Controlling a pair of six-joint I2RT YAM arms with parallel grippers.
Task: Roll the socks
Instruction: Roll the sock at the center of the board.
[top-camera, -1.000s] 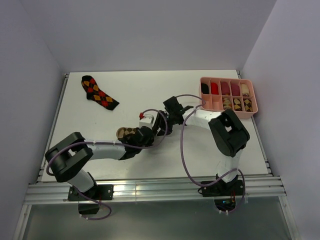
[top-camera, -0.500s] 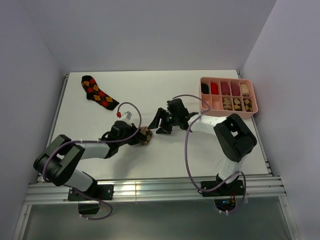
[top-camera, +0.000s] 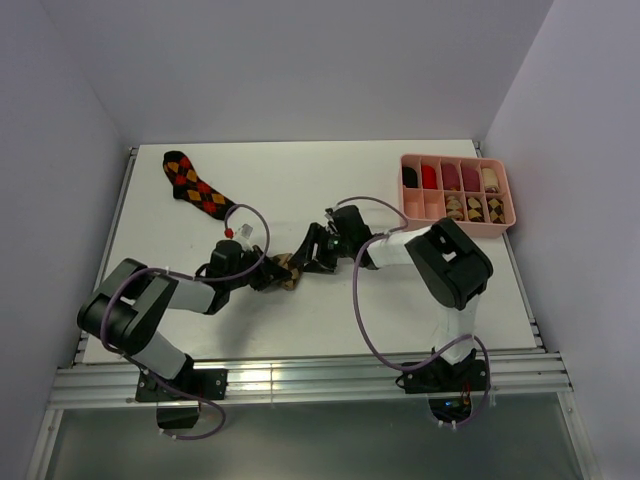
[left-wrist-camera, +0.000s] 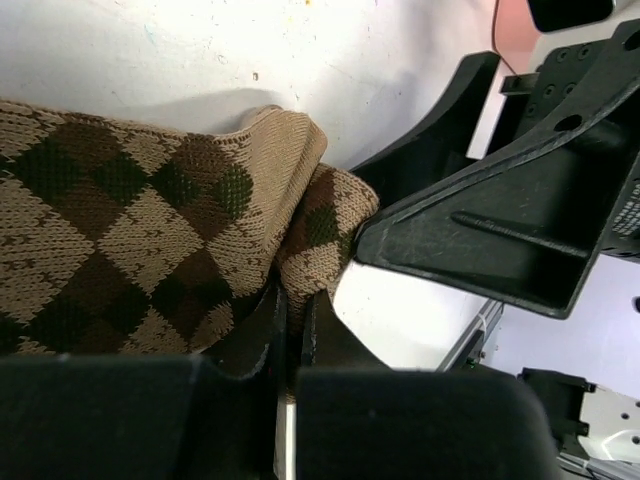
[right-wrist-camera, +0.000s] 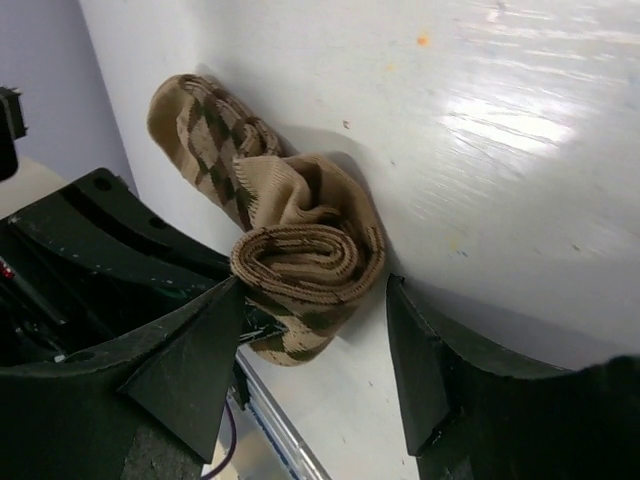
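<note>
At the middle of the table (top-camera: 300, 180), the tan sock (right-wrist-camera: 300, 255) is lying partly rolled between the two grippers, which are facing each other from either side of it. The left gripper (left-wrist-camera: 291, 318) is pinching a fold of the sock's fabric, its fingers pressed together with only the knit between them. The right gripper (right-wrist-camera: 315, 287) is standing with its fingers spread wide, one on each side of the coiled end and neither one clearly pressing on it, although the finger on the left of the right wrist view is sitting just beside the fabric. The coil is showing its spiral face toward the right wrist camera. The loose remainder is running away from those fingers toward the upper left of that view, so the sock's long axis is pointing roughly straight out from the right gripper's opening. The right gripper is judged the better placed of the two to close on the roll, since the coil is lying directly between its fingers. The left gripper appears to be serving only as an anchor at the rolled end. A black-and-red sock (top-camera: 198, 185) is lying flat at the far left corner, well apart, not yet rolled. A pink tray (top-camera: 505, 215) of rolled socks is sitting at the far right.
</note>
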